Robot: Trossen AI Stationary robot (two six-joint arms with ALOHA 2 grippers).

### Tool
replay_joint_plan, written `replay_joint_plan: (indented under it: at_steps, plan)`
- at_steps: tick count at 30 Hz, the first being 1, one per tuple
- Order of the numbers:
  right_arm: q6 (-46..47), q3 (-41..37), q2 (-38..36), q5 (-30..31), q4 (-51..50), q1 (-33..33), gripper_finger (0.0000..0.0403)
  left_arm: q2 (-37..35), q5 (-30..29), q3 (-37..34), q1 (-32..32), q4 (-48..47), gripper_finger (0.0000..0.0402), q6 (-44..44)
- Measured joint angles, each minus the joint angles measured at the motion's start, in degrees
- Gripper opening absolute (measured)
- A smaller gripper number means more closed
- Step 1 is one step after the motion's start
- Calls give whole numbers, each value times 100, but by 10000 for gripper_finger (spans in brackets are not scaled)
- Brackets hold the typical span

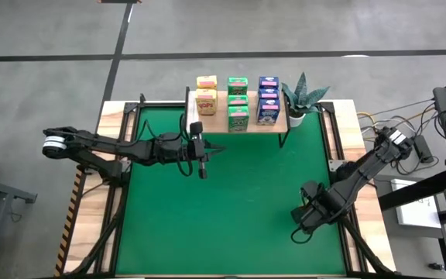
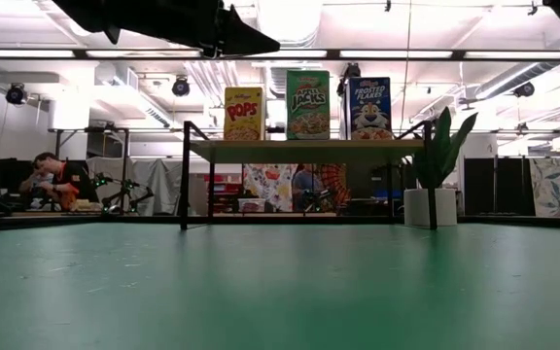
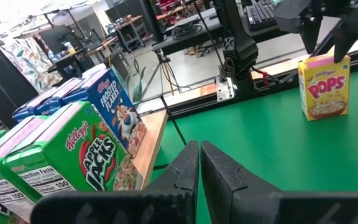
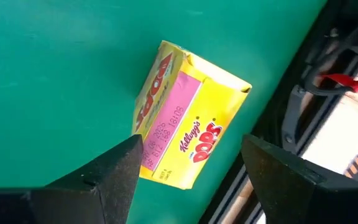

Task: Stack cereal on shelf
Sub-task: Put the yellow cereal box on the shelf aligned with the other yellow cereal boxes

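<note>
A shelf [image 1: 217, 118] stands at the table's far edge on thin black legs. On it are two yellow cereal boxes [image 1: 205, 94], three green [image 1: 238, 102] and three blue [image 1: 267, 99]. A third yellow box [image 4: 188, 121] stands upright on the green mat near the table's right near corner. My right gripper [image 4: 191, 155] hangs open above it, pointing down, with a finger above either side of its pink top. In the high view my right gripper [image 1: 304, 219] hides this box. My left gripper [image 1: 202, 167] is shut and hovers mid-table in front of the shelf. My right gripper is open above the top [image 3: 323, 60] of the standing yellow box, coming from above. One finger [image 3: 339, 43] overlaps the box's upper corner in the left wrist view. I cannot tell whether it touches. The box's bottom rests on the mat.
A potted spiky plant [image 1: 304, 97] stands just right of the shelf. Black rails [image 1: 330, 139] run along the mat's left and right sides. Open green mat [image 1: 238, 209] lies between the two arms. In the low view, people [image 2: 56, 180] and equipment show in the room behind the table.
</note>
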Motion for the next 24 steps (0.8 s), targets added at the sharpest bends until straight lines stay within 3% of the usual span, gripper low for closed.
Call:
replay_joint_plan:
  at_steps: [9, 24]
  plan:
    - [-46, -469, 2, 182, 744, 22, 261, 0, 0, 0, 0, -2, 0, -18]
    - [-396, -487, -70, 266, 762, 23, 192, -8, 0, 0, -42, -14, 0, -175]
